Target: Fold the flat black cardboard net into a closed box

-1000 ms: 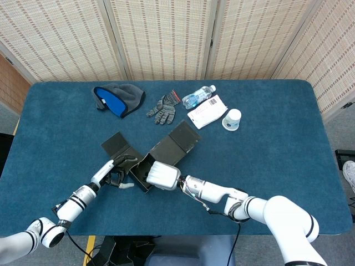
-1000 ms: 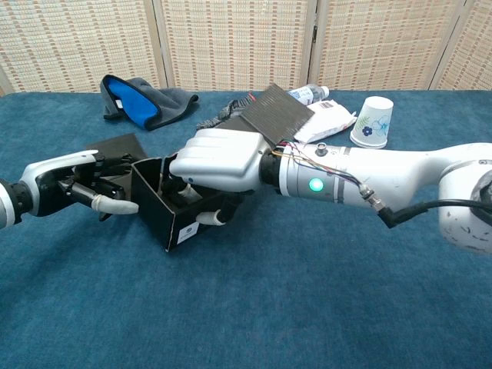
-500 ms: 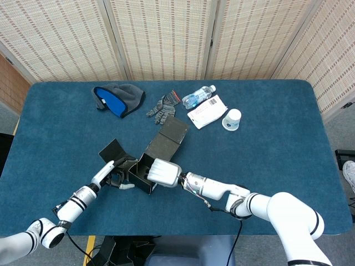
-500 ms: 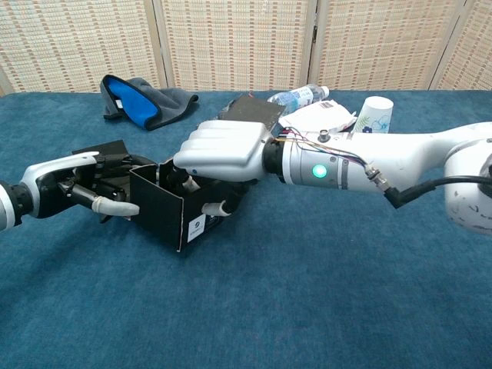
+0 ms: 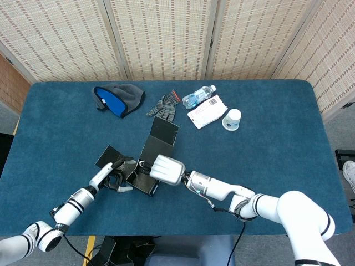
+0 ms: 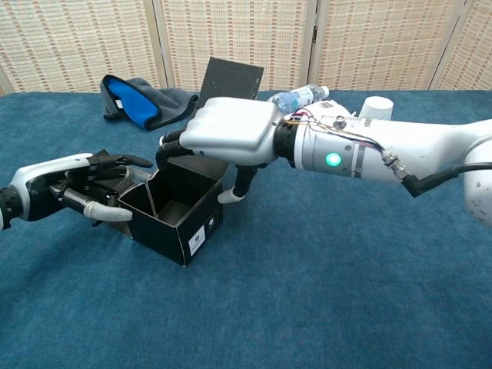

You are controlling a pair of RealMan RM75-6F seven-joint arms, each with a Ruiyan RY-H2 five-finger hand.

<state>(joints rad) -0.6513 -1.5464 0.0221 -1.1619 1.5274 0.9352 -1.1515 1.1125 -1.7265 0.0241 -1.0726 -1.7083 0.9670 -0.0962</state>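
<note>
Fingers of our right hand (image 6: 231, 134) curl over the half-formed box (image 6: 173, 207) at the table's near-left, left hand (image 6: 73, 184) bracing a side flap; next, we judge, the right hand lets go.

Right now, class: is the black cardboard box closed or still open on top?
Open. The black cardboard box shows its bare inside from above, and its lid flap stands upright behind the right hand.
</note>
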